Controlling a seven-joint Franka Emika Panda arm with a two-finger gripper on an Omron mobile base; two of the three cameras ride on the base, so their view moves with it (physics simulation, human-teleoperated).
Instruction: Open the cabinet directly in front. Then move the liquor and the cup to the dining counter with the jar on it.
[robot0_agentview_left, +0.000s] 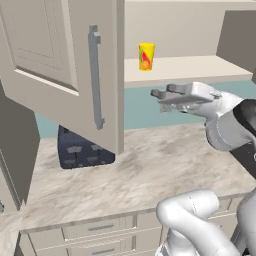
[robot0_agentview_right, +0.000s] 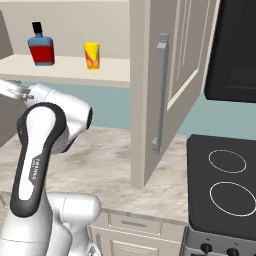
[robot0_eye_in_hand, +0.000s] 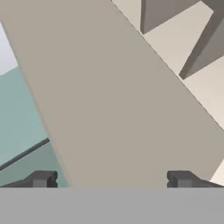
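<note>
The cabinet stands open, its left door (robot0_agentview_left: 60, 70) and right door (robot0_agentview_right: 172, 75) swung out toward me. On the shelf (robot0_agentview_right: 65, 67) inside, the blue liquor bottle (robot0_agentview_right: 41, 47) with a red label stands left of the yellow cup (robot0_agentview_right: 92, 55), which is also the cup (robot0_agentview_left: 146, 56) in the left base view. My gripper (robot0_agentview_left: 162, 92) hovers just below the shelf's front edge, under and slightly right of the cup, pointing left. In the hand view the gripper (robot0_eye_in_hand: 111, 180) is open and holds nothing, facing a beige panel. The dining counter and the jar are out of view.
A dark toaster (robot0_agentview_left: 80, 150) sits on the marbled counter (robot0_agentview_left: 150, 165) behind the left door's lower corner. To the right are a black cooktop (robot0_agentview_right: 225, 185) and a dark microwave (robot0_agentview_right: 235, 50) above it. Long silver handles (robot0_agentview_left: 95, 75) stick out from the doors.
</note>
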